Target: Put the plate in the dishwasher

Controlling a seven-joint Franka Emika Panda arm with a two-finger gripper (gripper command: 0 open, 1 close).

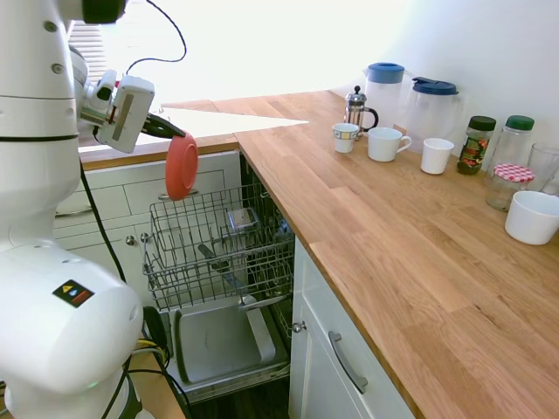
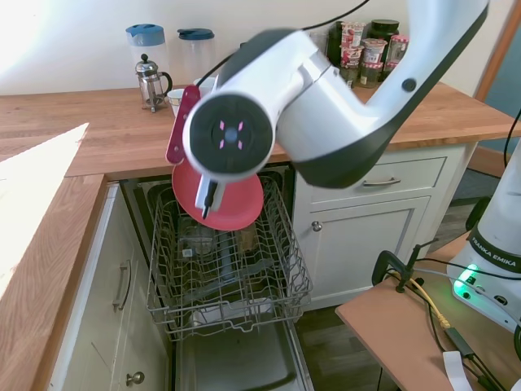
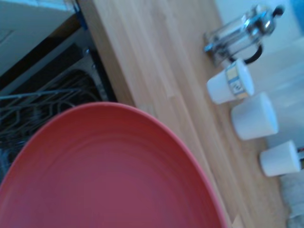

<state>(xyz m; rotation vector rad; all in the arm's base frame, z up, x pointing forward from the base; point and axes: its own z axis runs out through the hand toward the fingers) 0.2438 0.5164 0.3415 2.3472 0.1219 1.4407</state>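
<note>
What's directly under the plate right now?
The plate hangs edge-down from the gripper above the pulled-out dishwasher rack. Under it are bare wire tines; the arm hides part of the rack in the second exterior view.

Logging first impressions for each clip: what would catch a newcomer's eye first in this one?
The coral-red plate stands out, held on edge by the gripper in the air above the grey wire rack pulled out of the open dishwasher. Next comes the long wooden countertop, where white mugs, a French press and two blue-lidded jugs cluster by the wall.
</note>
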